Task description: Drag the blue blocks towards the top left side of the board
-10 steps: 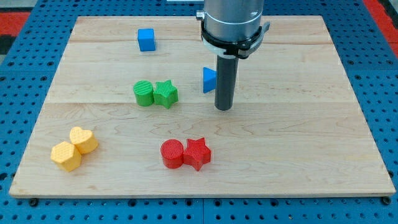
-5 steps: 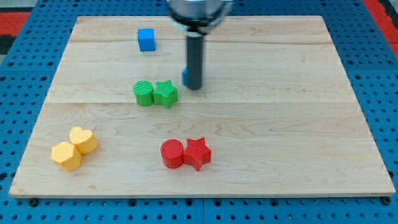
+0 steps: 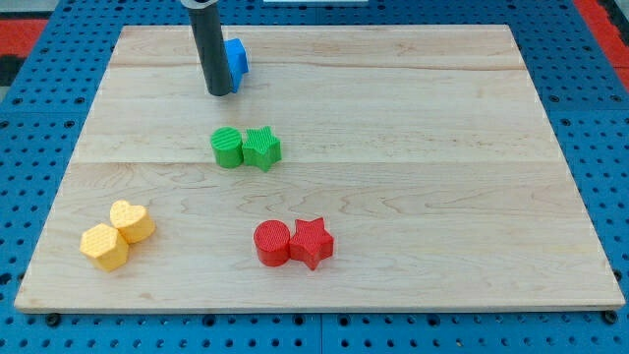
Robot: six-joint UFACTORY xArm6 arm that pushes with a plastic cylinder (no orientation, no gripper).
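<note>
My tip (image 3: pixel 219 92) rests on the wooden board (image 3: pixel 413 177) near the view's top left. Blue (image 3: pixel 238 57) shows just right of the rod, touching it, partly hidden behind it. I cannot tell whether this is the blue cube, the blue triangle, or both together. The rod covers only the left part of the place where the blue cube stood.
A green cylinder (image 3: pixel 227 147) and a green star (image 3: pixel 261 147) touch each other below my tip. A red cylinder (image 3: pixel 272 243) and a red star (image 3: pixel 312 241) sit at the bottom middle. A yellow heart (image 3: pixel 131 220) and a yellow hexagon (image 3: pixel 104 246) sit at the bottom left.
My rod has swept from the board's middle up and to the left, pushing the blue triangle with it to the blue cube's spot. The other blocks have not moved.
</note>
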